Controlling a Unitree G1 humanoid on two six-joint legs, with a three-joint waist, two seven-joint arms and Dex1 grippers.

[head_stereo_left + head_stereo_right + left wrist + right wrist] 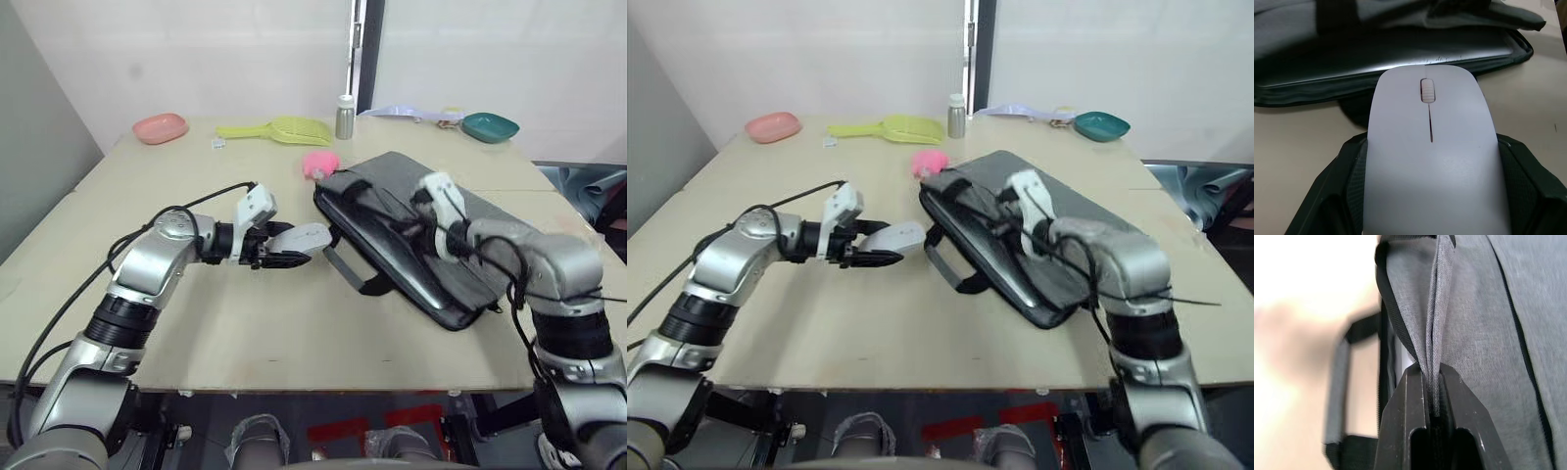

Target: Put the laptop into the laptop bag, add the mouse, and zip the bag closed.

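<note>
- Laptop (1400, 61) already sits inside the bag (431, 245).
- My left gripper (294, 250) clamps the mouse (302, 238) just beside the opening.
- My right gripper (1432, 382) pinches the bag's fabric, lifting it; next I slide the mouse in.

A lab-like test room is suggested by a plain board table (294, 343), bare white walls (196, 49) and assorted props.

Head stereo overhead; 2 close wrist views

The laptop (1400, 61) shows just a silver edge inside the bag (460, 235).
</note>
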